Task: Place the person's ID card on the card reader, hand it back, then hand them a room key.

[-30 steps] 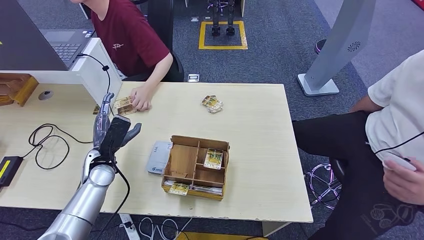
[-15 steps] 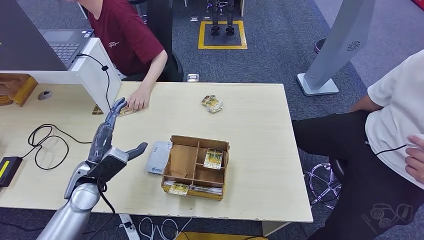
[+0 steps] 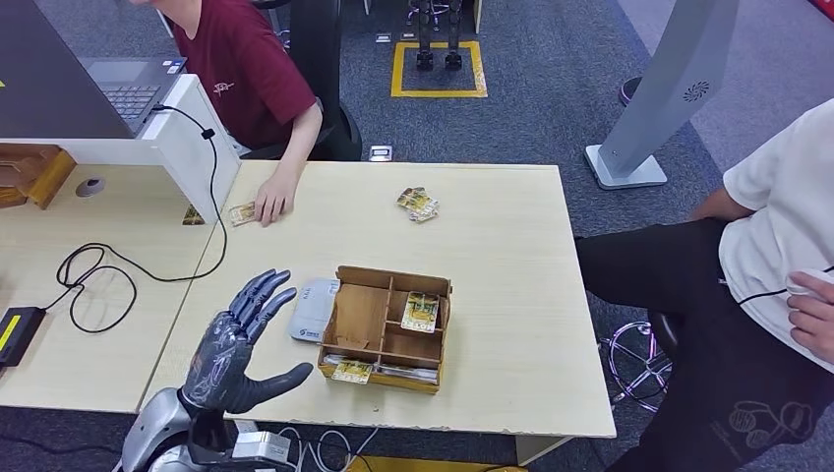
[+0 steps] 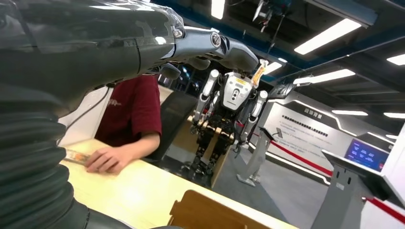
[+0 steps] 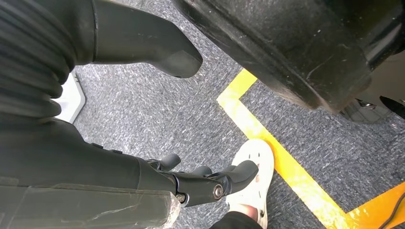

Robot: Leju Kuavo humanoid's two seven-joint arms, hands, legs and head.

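Progress: looking like the last stretch, judging only by where stuff is sitting right now, so take it loosely.
Left hand (image 3: 236, 349): hanging over the near edge of the table (image 3: 511, 256), fingers fanned wide, carrying nothing.
Right hand (image 5: 200, 183): dangling down by the floor, fingers loosely curled, nothing in them as far as that view goes.
Card by the person: lying flat on the far left of the table as a small yellowish card (image 3: 242, 213), just beside the person's hand (image 3: 272, 206) and maybe under the fingertips. Too small to say whether ID or room key.
Card reader (image 3: 313, 309): sitting flat against the left side of the wooden tray (image 3: 387, 329), with nothing on top of it. So probably done with the scan step, guessing here.
Room keys: resting in the wooden tray, one card (image 3: 421, 312) in a right-hand compartment and another (image 3: 352, 371) along the front edge. Loose pile of cards (image 3: 418, 204) also lying further back on the table.
Left to do: depending on which card that is. If ID, still needing a key picked from the tray and handed over. If key, pretty much wrapping up.
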